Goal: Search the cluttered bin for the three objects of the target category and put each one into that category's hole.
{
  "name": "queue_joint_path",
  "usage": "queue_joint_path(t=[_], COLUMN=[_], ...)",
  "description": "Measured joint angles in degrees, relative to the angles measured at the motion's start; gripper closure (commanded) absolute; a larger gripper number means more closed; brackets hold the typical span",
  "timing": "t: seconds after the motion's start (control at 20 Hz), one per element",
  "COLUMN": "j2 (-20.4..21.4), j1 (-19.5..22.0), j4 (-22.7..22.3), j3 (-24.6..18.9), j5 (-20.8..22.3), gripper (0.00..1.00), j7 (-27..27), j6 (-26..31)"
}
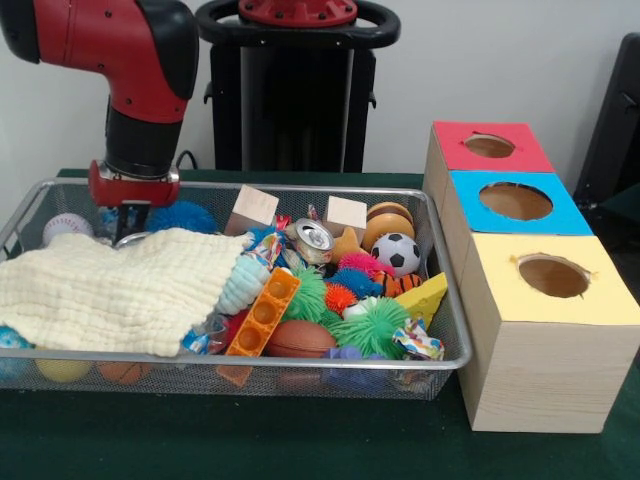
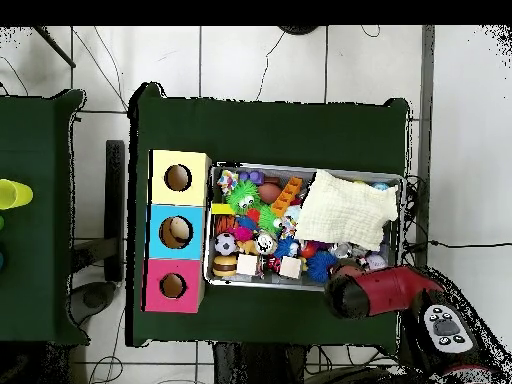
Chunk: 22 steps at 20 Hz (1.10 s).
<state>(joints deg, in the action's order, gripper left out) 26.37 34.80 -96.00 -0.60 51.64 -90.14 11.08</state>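
The wire mesh bin point(image 1: 250, 357) is full of toys, and it also shows in the overhead view point(image 2: 209, 230). My gripper point(image 1: 125, 222) reaches down into the bin's far left corner, behind a cream cloth point(image 1: 110, 290), with a silvery rim just under it. I cannot make out any water bottle for certain. A clear crinkled piece with blue point(image 1: 203, 338) pokes out under the cloth's front edge. The round hole in the red-topped box point(image 1: 489, 146) is at the far right, apart from the arm. In the overhead view this hole point(image 2: 172, 286) is left of the bin.
The cloth point(image 2: 345, 210) covers the bin's half nearest my arm point(image 2: 375, 292). A silver can point(image 1: 313, 238), wooden blocks point(image 1: 254, 208), a football point(image 1: 398, 253) and spiky balls point(image 1: 372, 325) fill the rest. The blue-topped point(image 1: 516, 201) and yellow-topped point(image 1: 553, 276) boxes stand beside the red one.
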Motion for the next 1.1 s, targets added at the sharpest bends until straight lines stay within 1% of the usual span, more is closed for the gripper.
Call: queue_joint_path(t=[0.2, 0.35, 0.55, 0.65, 0.85, 0.9, 0.95, 1.1], j2=[0.0, 0.9, 4.0, 6.9, 11.0, 11.3, 12.7, 14.0], j1=[0.0, 0.2, 1.6, 2.8, 4.1, 4.2, 4.5, 5.0], j4=[0.0, -1.0, -4.0, -6.1, -8.6, -8.8, -9.5, -9.9], j3=[0.0, 0.0, -1.0, -2.1, -3.7, -3.8, -4.4, -5.1], j5=[-0.9, -2.3, -4.9, -7.3, -10.2, -10.3, -11.2, -11.7], gripper=[1.00, 1.00, 1.00, 1.00, 1.00, 1.00, 1.00, 1.00], j7=[0.0, 0.0, 0.0, 0.0, 0.0, 0.0, 0.0, 0.0], j6=[0.1, 0.7, 2.8, 4.4, 7.4, 7.7, 8.7, 9.4])
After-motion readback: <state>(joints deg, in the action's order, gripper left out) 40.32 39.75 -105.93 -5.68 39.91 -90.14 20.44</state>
